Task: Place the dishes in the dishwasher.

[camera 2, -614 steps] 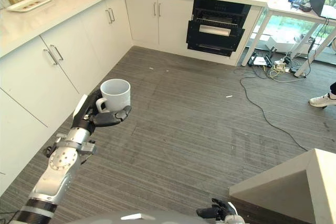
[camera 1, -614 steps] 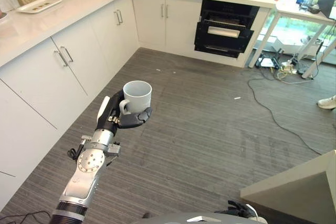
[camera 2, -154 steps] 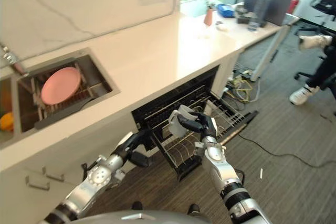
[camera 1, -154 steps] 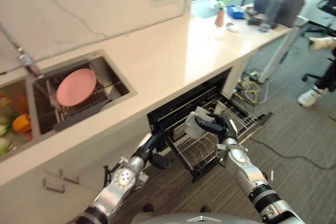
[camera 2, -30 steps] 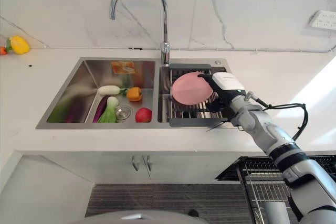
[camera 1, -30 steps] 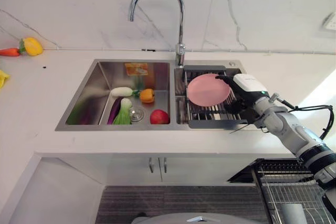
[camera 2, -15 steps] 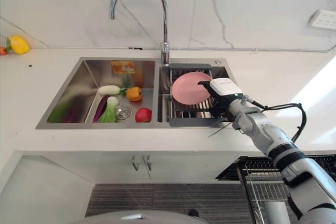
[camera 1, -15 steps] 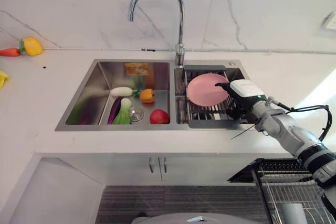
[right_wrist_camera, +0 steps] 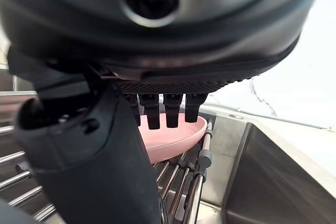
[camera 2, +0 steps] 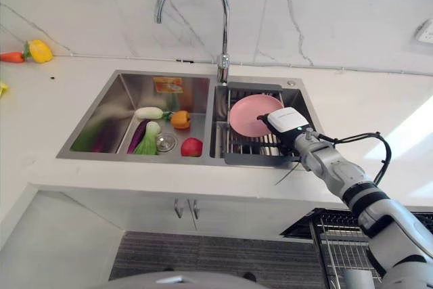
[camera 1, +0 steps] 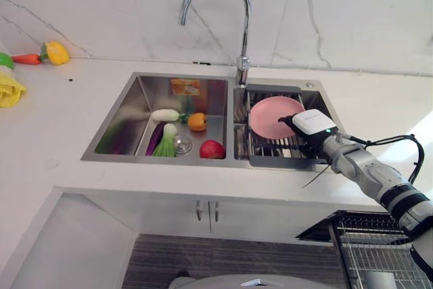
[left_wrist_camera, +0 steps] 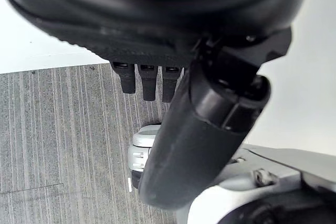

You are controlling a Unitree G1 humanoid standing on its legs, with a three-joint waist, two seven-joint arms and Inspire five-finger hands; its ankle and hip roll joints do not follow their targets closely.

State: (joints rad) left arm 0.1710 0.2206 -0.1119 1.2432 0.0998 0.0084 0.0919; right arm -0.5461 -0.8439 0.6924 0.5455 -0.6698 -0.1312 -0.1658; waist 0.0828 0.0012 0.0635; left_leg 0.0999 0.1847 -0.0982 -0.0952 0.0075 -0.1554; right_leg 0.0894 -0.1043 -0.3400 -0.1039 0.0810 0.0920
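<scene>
Pink plate [camera 1: 270, 116] just beyond right fingers [right_wrist_camera: 167, 109]

Right hand [right_wrist_camera: 131, 51], dark and bulky, thumb [right_wrist_camera: 89, 166] standing out thick beside a row of straight fingers [right_wrist_camera: 170, 111]. Fingers reach out over the round pink plate [right_wrist_camera: 173, 140], tips just above its rim; can't tell if they touch it. Plate sits tilted on the metal wire drying rack [right_wrist_camera: 184, 187], rack bars running under and beside the plate. Just beside the rack, past the plate, the stainless steel sink wall [right_wrist_camera: 262, 171]. Beyond that wall, the white countertop [right_wrist_camera: 294, 93].
</scene>
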